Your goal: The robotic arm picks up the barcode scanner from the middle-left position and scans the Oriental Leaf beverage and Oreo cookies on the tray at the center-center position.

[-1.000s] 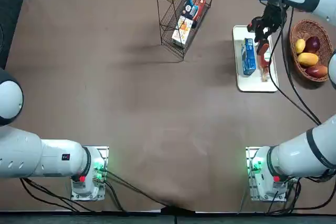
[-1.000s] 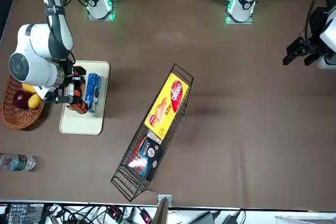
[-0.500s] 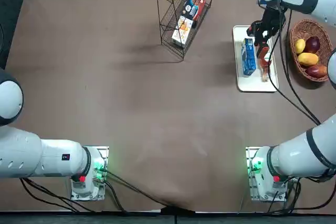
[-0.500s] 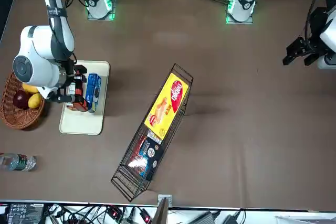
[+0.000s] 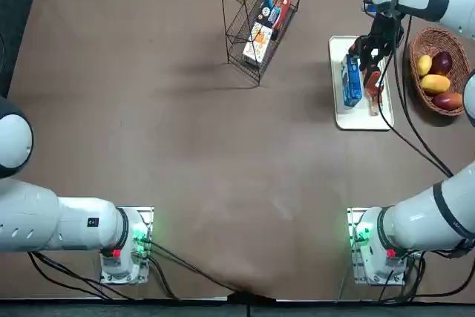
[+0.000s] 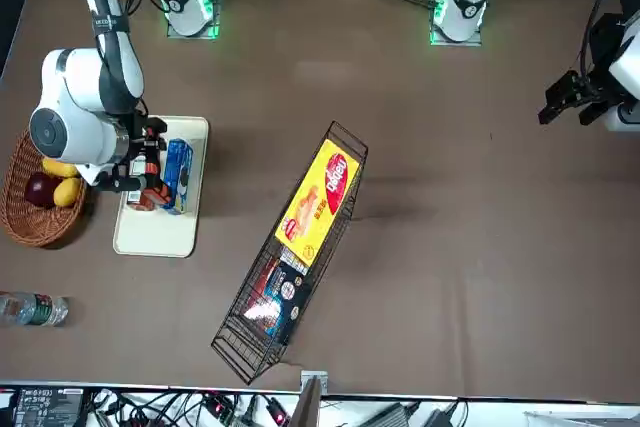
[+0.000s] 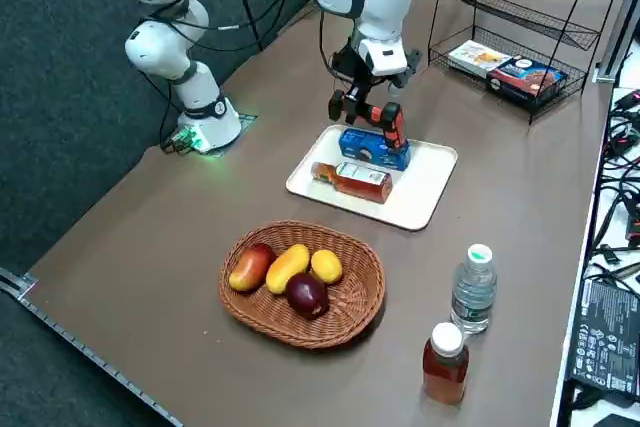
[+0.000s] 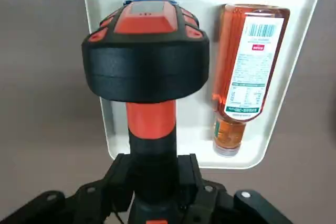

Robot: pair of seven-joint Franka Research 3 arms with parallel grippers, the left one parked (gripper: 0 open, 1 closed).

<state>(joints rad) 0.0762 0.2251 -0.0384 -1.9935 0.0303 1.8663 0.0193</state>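
Because it pinches the barcode scanner (image 8: 149,51) by its handle, the end effector (image 8: 157,179) leaves the head free. Probably the tea bottle (image 8: 249,66) lies label-up for reading.

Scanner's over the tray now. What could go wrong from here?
Two risks. The right gripper holds the barcode scanner by its handle, with the head close above the Oreo packet; dipping any lower might knock or shove the packet. The tea bottle lies on its side beside the packet on the tray, barcode facing up; a sideways nudge might roll it and turn that code away.
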